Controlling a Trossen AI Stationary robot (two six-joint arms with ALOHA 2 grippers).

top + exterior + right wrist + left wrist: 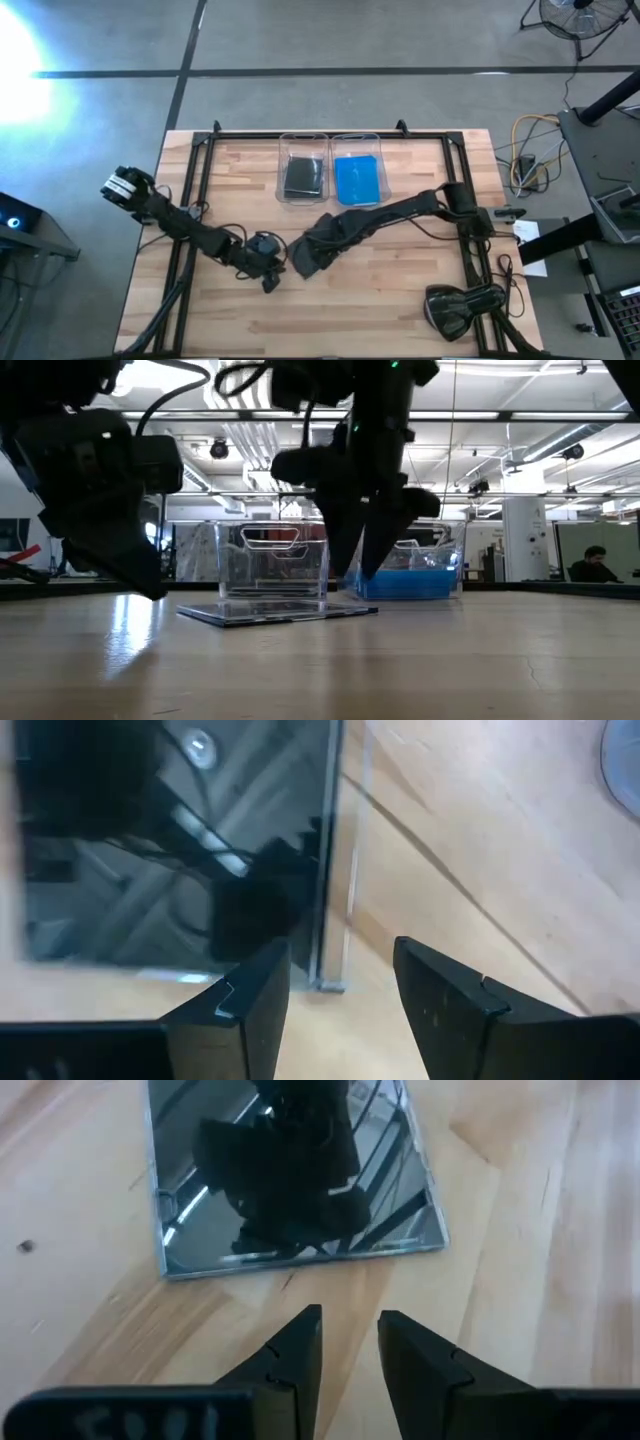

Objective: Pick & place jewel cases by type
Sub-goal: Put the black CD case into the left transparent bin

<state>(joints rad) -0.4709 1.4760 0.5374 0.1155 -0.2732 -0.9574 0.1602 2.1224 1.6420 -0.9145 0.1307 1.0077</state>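
Observation:
A dark glossy jewel case [275,612] lies flat on the wooden table, in front of both grippers; the arms hide most of it in the high view. My left gripper [350,1342] is open by a narrow gap and hovers just short of the case's near edge [300,1260]. My right gripper [340,982] is open, points down, and stands over one corner of the case [325,982], above it in the low view [360,572]. Dark cases [303,177] lie in the left clear bin, blue cases [357,180] in the right one.
The two clear bins [281,170] [381,170] stand side by side at the table's far middle. Black frame rails [190,200] run along the table's left, right and far sides. A black object [455,305] lies near the right front corner. A person [595,563] sits far behind the table.

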